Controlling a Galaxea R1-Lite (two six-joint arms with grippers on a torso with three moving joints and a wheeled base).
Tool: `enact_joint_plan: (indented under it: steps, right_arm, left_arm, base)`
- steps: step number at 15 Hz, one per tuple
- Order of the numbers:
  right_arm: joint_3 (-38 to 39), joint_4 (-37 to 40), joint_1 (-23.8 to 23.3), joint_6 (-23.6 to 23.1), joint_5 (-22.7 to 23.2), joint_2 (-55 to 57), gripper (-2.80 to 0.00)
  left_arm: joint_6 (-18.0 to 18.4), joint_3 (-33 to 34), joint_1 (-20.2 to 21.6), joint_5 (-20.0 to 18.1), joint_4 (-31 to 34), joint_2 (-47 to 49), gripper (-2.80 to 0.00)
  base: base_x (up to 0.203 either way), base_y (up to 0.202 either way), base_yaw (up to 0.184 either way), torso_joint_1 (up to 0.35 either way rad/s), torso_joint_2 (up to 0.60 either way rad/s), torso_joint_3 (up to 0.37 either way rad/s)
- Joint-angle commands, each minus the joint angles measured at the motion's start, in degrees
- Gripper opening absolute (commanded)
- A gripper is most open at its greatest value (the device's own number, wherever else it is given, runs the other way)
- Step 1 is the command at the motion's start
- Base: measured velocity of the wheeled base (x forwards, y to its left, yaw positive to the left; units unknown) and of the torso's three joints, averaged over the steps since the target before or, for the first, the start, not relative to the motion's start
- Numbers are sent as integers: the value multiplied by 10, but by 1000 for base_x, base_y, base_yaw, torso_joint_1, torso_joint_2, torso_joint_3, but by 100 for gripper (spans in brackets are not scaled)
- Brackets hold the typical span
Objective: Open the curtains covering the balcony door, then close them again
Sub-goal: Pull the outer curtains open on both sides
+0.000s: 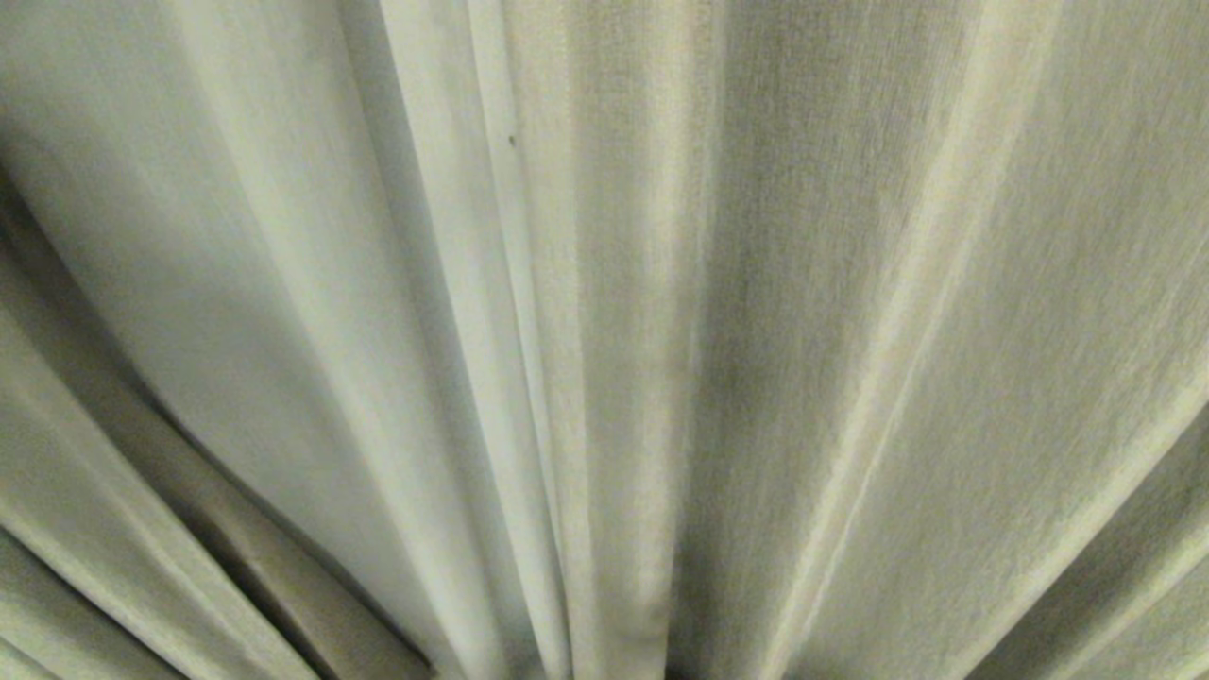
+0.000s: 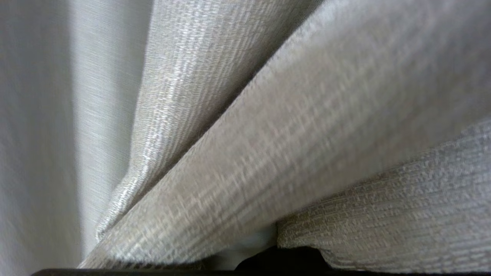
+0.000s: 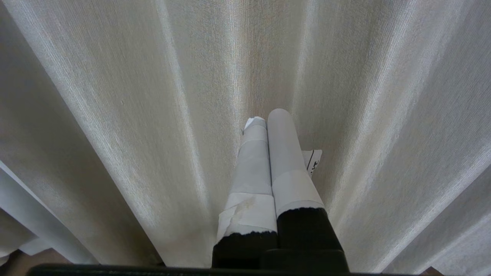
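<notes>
The curtains [image 1: 604, 312] fill the whole head view as cream, woven fabric in deep vertical pleats, hanging directly in front of the robot; two hemmed edges meet in a narrow vertical seam left of centre. At the lower left of that view a darker brown band [image 1: 283, 576] shows between two folds; what it belongs to cannot be told. The balcony door is hidden behind the fabric. In the left wrist view, folds of the same cloth [image 2: 291, 126] lie pressed close across the lens, and the left gripper's fingers are covered by it; they are drawn together. In the right wrist view, the right gripper [image 3: 270, 122] points at the pleated cloth, its two white-wrapped fingers [image 3: 285, 153] pressed side by side with nothing between them, tips just at the fabric.
</notes>
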Motion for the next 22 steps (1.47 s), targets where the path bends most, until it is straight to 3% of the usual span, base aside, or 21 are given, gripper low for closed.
enact_joint_plan:
  steps: [1,4,12,22]
  right_arm:
    - [0,0,0,0,0,0,-280]
    - [0,0,1,0,0,0,-280]
    - [0,0,1,0,0,0,-280]
    - [0,0,1,0,0,0,-280]
  left_arm:
    - [-1,-3,20,0,-8,31,-280]
    - [-3,-4,43,-3,-13,44,-280]
    - [-7,-6,143,-85,-31,71,-280]
    - [-19,-4,191,-101,-54,103,-280]
  base:
    - [0,0,0,0,0,0]
    - [0,0,0,0,0,0]
    - [0,0,0,0,0,0]
    - [0,0,0,0,0,0]
